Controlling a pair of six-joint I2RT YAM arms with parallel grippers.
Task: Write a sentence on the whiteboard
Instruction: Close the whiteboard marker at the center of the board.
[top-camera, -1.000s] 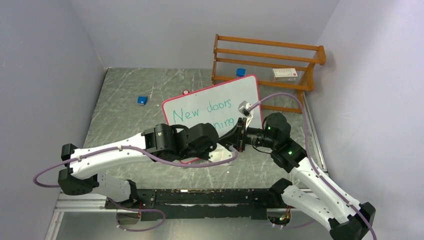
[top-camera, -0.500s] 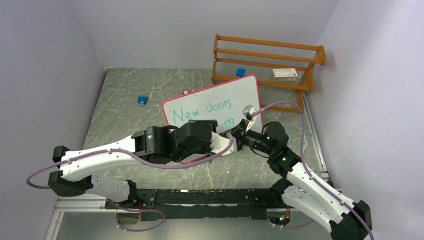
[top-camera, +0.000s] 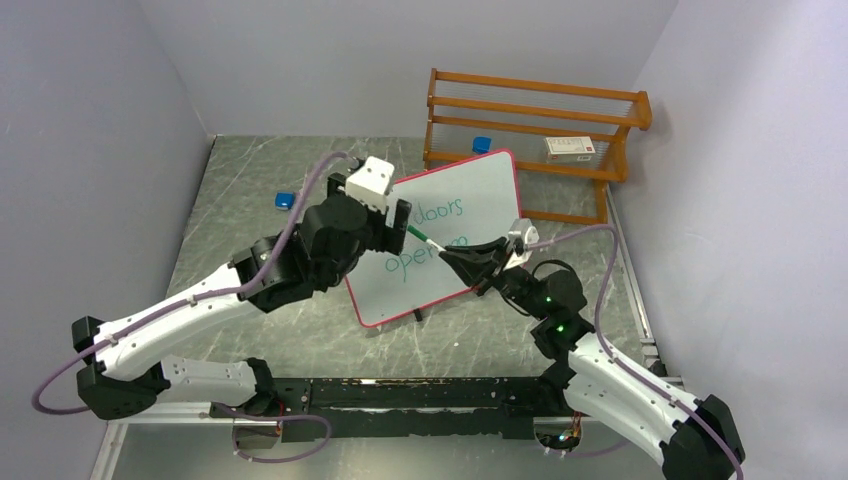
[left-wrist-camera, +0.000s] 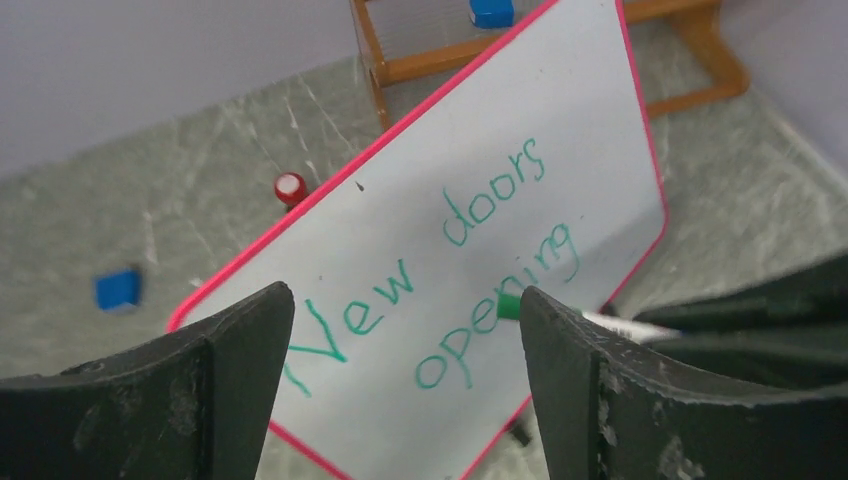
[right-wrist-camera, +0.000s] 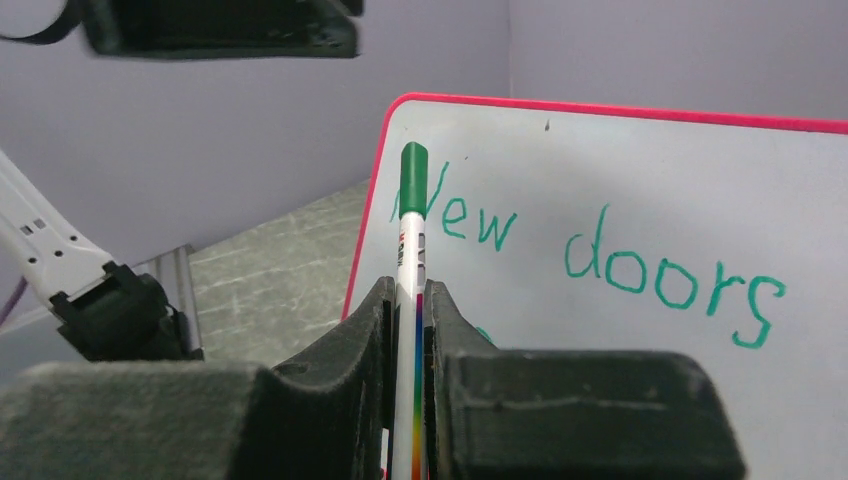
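The whiteboard (top-camera: 490, 190) stands tilted mid-table, pink-rimmed. The green sentence (left-wrist-camera: 470, 260) on it reads "New doors opening" in two lines. In the top view my left arm hides "New". My left gripper (top-camera: 400, 218) hovers over the board's left part, open and empty, and the board (left-wrist-camera: 560, 120) shows between its fingers (left-wrist-camera: 250, 340). My right gripper (top-camera: 457, 260) is shut on a white marker (right-wrist-camera: 411, 230). The marker's green-capped end (top-camera: 418, 236) points left over the board's lower line. In the right wrist view the cap stands in front of "New doors" (right-wrist-camera: 610, 265).
A wooden rack (top-camera: 530, 110) stands behind the board with a small white box (top-camera: 571, 148) and a blue object (top-camera: 481, 144) on its shelf. A blue block (top-camera: 285, 200) lies at the back left. A red-and-white cap (left-wrist-camera: 290, 187) sits behind the board.
My left gripper has opened and swung up and back to the left, away from the right gripper. My right gripper has drawn back slightly, still holding the marker. The start of "opening" is now uncovered.
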